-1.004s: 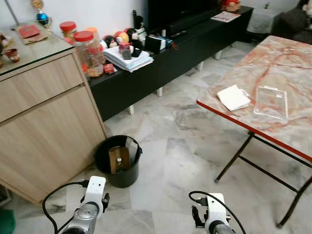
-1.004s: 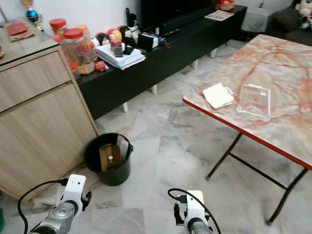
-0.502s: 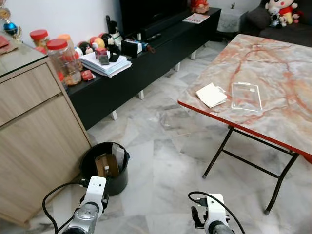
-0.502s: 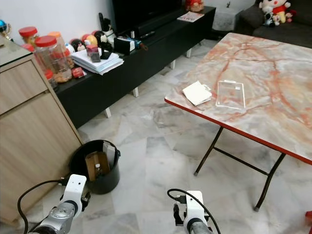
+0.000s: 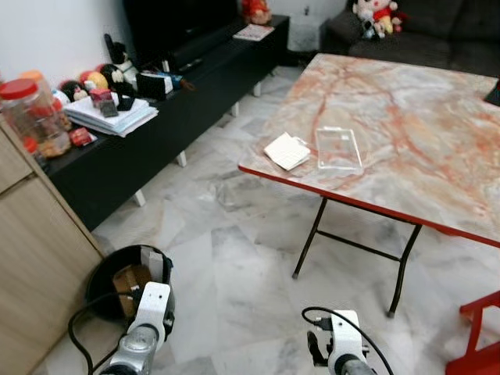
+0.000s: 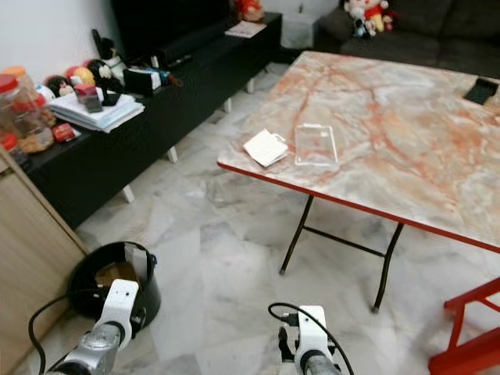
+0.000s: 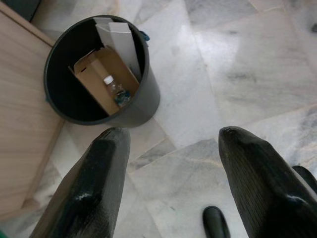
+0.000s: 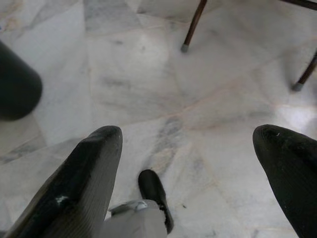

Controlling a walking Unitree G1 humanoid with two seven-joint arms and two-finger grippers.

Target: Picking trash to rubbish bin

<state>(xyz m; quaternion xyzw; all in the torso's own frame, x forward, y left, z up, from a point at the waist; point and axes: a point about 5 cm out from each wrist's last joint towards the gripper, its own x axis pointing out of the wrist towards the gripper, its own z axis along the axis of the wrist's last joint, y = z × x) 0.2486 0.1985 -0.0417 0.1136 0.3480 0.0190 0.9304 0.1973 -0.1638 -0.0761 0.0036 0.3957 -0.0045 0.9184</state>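
Note:
A black rubbish bin (image 5: 106, 275) stands on the marble floor at my lower left, beside a wooden cabinet. In the left wrist view the bin (image 7: 143, 96) holds a cardboard piece, a small bottle and a white box. A folded white paper (image 5: 287, 151) and a clear plastic tray (image 5: 338, 148) lie near the front edge of the marble-patterned table (image 5: 406, 117). My left gripper (image 7: 173, 133) hangs open and empty over the floor just beside the bin. My right gripper (image 8: 188, 131) is open and empty above bare floor near the table legs.
A low black TV console (image 5: 156, 117) with books, jars and small items runs along the left wall. A wooden cabinet (image 5: 31, 258) is at far left. A sofa with soft toys (image 5: 375, 12) sits behind the table. A red frame (image 5: 476, 336) stands at lower right.
The whole view has swung right: the bin slid to the lower left corner and the table came to the centre. Both arms hang as before.

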